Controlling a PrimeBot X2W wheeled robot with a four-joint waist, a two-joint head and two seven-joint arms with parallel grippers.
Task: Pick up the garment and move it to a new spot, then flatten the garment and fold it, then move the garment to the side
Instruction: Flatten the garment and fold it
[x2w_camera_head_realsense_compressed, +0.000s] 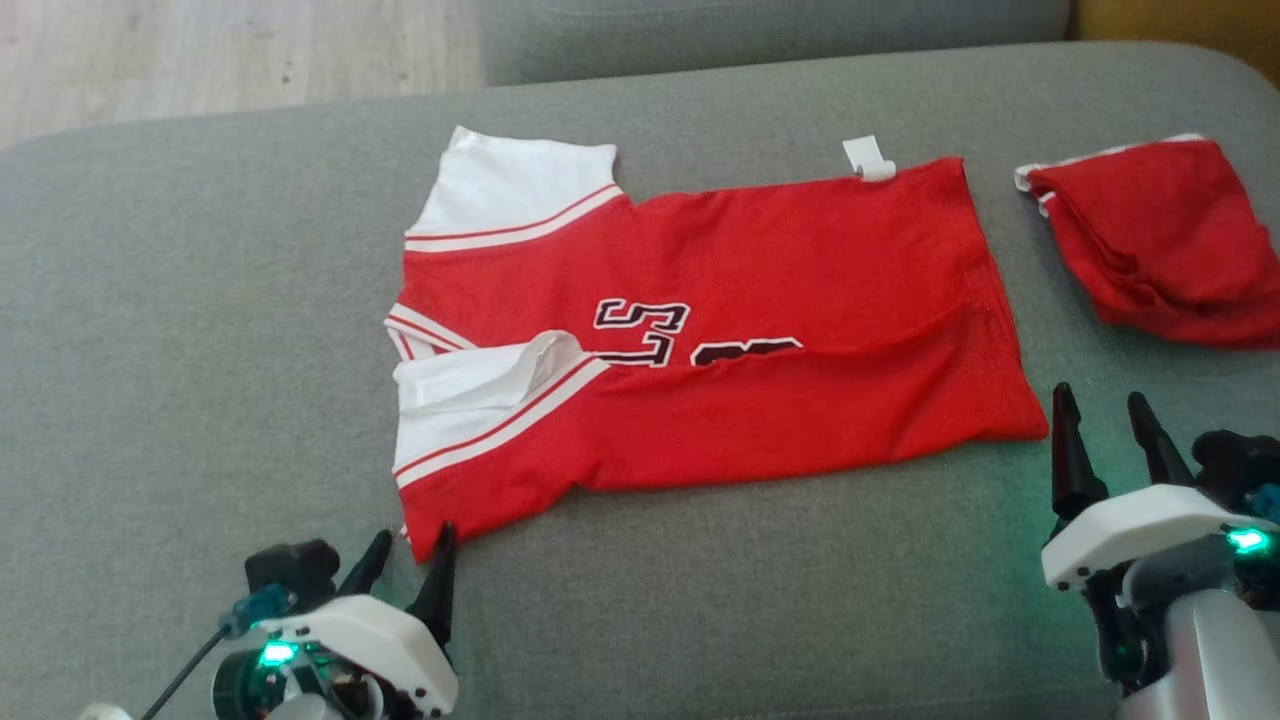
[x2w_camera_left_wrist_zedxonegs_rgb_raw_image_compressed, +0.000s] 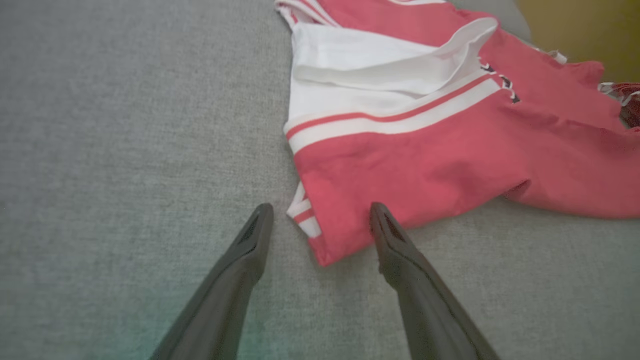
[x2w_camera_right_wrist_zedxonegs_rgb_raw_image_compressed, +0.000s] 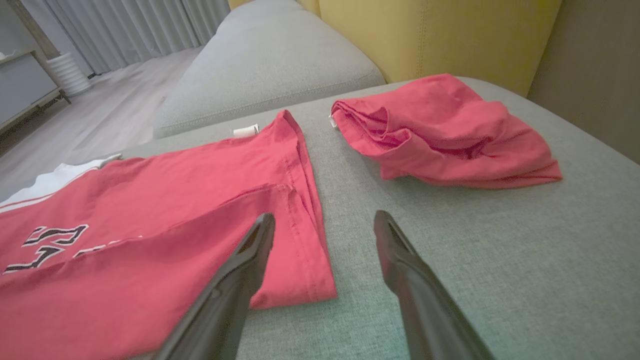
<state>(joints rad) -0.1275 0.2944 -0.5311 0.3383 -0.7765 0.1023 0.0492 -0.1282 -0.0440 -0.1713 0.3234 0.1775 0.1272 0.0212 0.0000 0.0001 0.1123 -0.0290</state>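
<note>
The red jersey with white sleeves and black, white-edged numerals lies spread sideways across the middle of the head view. Its sleeves are at centre left and its hem at centre right. The long edge nearer the bottom of the frame is folded up over the body and covers the lower part of the numerals. A small white tag sticks out from the upper edge.

In the left wrist view the jersey takes up the upper right, and its striped lower corner reaches down between the 2 dark fingers. In the right wrist view the jersey covers the left half of the frame, with the tag above centre.

The left gripper is at the lower left of the head view, jaws spread wide and holding nothing. Its tips straddle the jersey's corner, and whether a finger touches the cloth cannot be told.

The right gripper is at the lower right, just beside the hem corner, equally wide and empty. In its own view 1 finger lies over the hem and the other over bare cushion.

A second, crumpled red garment lies apart at the upper right, and is also seen in the right wrist view. Everything rests on a grey woven sofa cushion. Yellow upholstery rises behind it, and pale wooden floor shows at the upper left.
</note>
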